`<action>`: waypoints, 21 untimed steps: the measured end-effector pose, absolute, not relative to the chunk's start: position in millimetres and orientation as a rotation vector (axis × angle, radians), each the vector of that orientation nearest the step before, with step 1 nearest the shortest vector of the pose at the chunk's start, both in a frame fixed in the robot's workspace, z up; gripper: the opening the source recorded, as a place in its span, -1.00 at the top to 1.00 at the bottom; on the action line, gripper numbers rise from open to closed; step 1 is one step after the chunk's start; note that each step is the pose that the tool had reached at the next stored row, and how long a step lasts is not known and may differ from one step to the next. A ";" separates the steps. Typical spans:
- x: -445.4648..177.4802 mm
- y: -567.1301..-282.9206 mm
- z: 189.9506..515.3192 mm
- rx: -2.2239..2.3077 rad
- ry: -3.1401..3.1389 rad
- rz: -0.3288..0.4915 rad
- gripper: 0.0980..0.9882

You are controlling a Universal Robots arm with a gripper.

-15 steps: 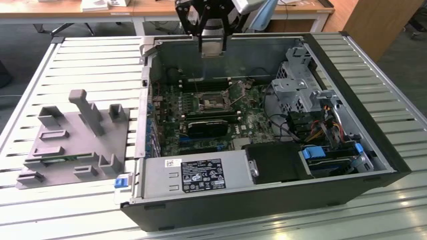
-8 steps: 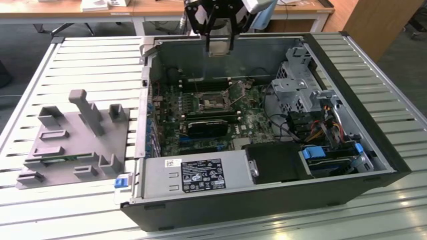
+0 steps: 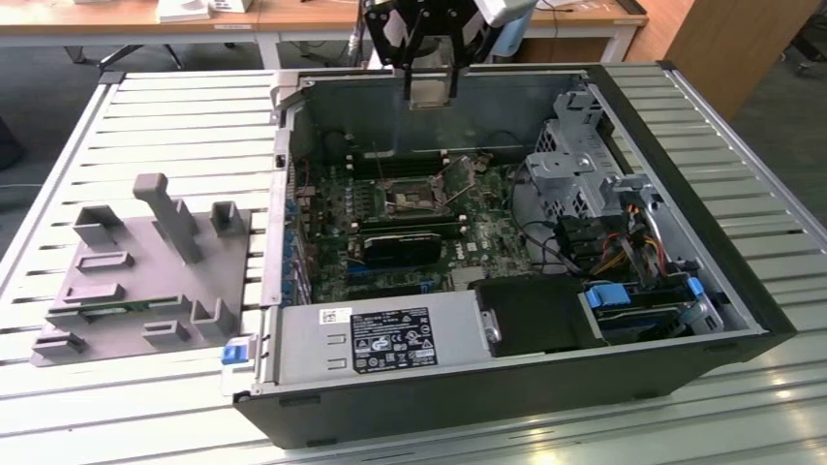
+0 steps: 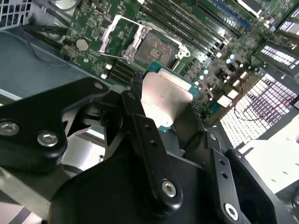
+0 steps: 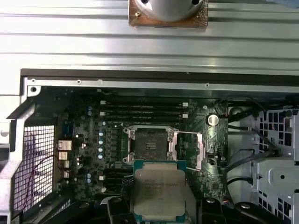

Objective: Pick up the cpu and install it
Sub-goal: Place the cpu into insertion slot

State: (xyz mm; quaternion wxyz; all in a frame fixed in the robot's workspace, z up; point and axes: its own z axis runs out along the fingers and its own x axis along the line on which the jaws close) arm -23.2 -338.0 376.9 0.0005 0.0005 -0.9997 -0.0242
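Tabletop [image 3: 168, 126] of slatted metal, carrying an open computer case [image 3: 517, 397] laid on its side. A grey fixture block [image 3: 142, 271] stands beside the case on the exterior view's left. Within the case the green motherboard [image 3: 387, 232] faces upward. The end effector [image 3: 431, 97] hangs above the far wall of the case in the exterior view. Its two black fingers [image 4: 140, 126] are drawn in against opposite edges of the chip, so it is closed only as far as the chip allows. The socket [image 5: 150, 145] sits near the middle of the board, with its metal retaining frame swung aside and its seat bare. The cpu [image 5: 159, 191] is held in the air between the fingers, silver lid outward, and appears to touch nothing else. In the exterior view the socket lies lower than the held cpu and nearer the viewer, well apart from it. In the first wrist view the edges of cpu and socket run roughly parallel. Being slightly oblong, the chip has a long axis to align.
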 end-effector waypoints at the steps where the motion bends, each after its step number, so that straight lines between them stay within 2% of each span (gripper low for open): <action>1: -23.2 -338.0 376.9 -0.004 -3.140 -0.076 0.03; 21: -23.1 -338.0 376.0 -0.175 -3.138 -0.074 0.03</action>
